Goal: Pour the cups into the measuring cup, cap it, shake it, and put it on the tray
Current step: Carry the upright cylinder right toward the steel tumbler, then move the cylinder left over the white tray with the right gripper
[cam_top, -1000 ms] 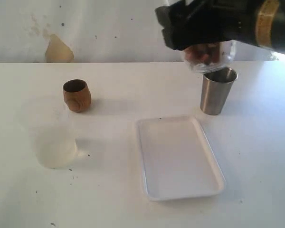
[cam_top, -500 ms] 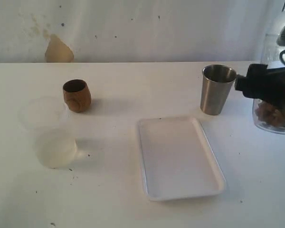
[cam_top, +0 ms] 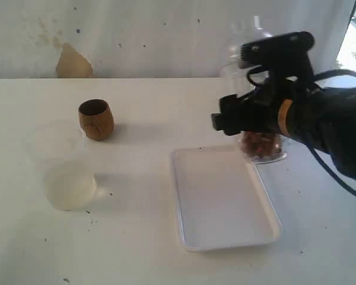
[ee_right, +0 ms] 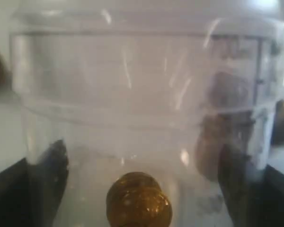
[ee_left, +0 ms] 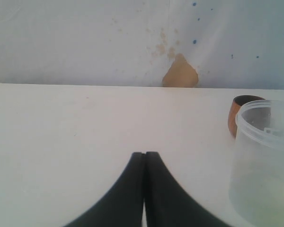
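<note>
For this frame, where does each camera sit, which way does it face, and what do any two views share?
Exterior: raised, looking down across the table toward the wall; shows tray, wooden cup, frosted cup, and the right end effector gripping the measuring cup.
Left wrist: low over the table, facing the wall; the shut left end effector shows.
Right wrist: close against the measuring cup, fingers on both sides.
Shared: exterior and left wrist both show the wooden and frosted cups.
</note>
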Tool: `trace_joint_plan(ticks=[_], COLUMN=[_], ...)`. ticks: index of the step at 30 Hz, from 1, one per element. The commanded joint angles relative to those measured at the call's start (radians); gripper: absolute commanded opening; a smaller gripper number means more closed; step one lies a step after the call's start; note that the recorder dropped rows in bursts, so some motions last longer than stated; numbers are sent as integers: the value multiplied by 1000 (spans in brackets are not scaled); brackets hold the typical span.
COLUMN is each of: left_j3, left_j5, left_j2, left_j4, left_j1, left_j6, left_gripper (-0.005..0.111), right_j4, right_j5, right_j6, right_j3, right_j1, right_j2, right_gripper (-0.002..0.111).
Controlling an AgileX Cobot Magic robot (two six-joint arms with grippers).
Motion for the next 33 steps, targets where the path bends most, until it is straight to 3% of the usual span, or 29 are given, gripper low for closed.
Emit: trace_joint_plan(ticks=[1,5,7,11,14,20,28,33], left_j3=[5,5,5,5,5,5,5,5], left_j5=[-9,-9,-9,-9,-9,-9,-9,-9], left_j2=[-5,-5,-5,-5,-5,-5,-5,-5], left_j4=[3,3,3,3,3,3,3,3], left_j1=[-1,-1,-1,-1,-1,-1,-1,-1], left_j6=[-3,-3,-3,-3,-3,-3,-3,-3], left_gripper=[0,0,0,0,0,0,0,0], right_j4=[-30,-30,47,613,1001,1586,1773,2008], right_j5=[-267,-422,-519,-747,-808,-942,-990,-1102], right_j6=[-145,-195,-328,-848,-1181,-1648,-1851,-1936], right_j3=[-94,-126,-131,-93,-33,126,272,340], right_j1=[-3,-3,-3,-3,-3,-20,-88,-158], right_j2=[-16,-46,-66,-98,-102,-104,-108,-86], right_gripper=[0,0,0,0,0,0,0,0])
